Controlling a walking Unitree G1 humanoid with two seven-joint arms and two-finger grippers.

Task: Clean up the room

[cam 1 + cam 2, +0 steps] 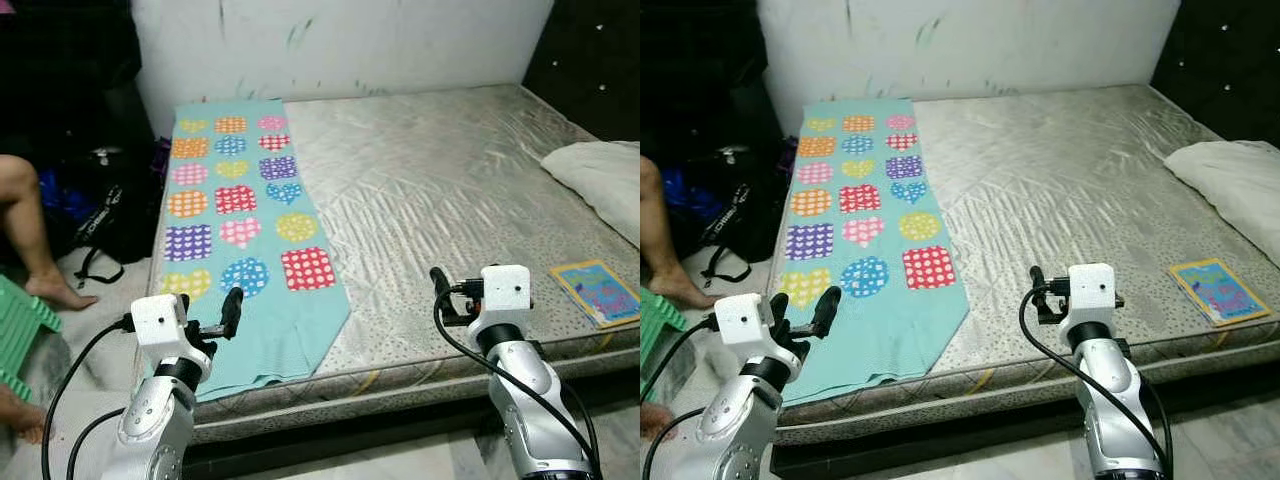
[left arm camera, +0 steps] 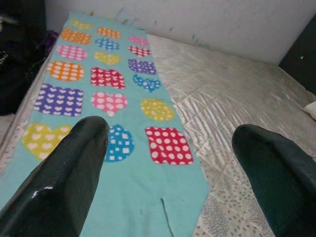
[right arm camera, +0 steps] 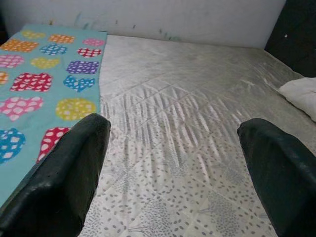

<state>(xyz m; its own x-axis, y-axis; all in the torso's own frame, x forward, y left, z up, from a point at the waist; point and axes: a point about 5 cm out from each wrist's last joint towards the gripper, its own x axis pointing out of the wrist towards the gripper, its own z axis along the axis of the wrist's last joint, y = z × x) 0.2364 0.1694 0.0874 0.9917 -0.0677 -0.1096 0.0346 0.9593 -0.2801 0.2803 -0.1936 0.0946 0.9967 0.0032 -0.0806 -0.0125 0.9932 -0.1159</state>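
Observation:
A turquoise blanket with coloured hearts and patches lies flat along the left side of a bare grey mattress. My left gripper is raised over the blanket's near corner, open, with nothing between its fingers. My right gripper hovers above the mattress's front edge, open and empty, its fingers wide apart. A colourful children's book lies near the mattress's right front corner. A white pillow rests at the far right.
A person's bare leg and foot are at the left beside a dark bag on the floor. A green plastic stool stands at the lower left. A white wall backs the bed, with a dark padded panel at the right.

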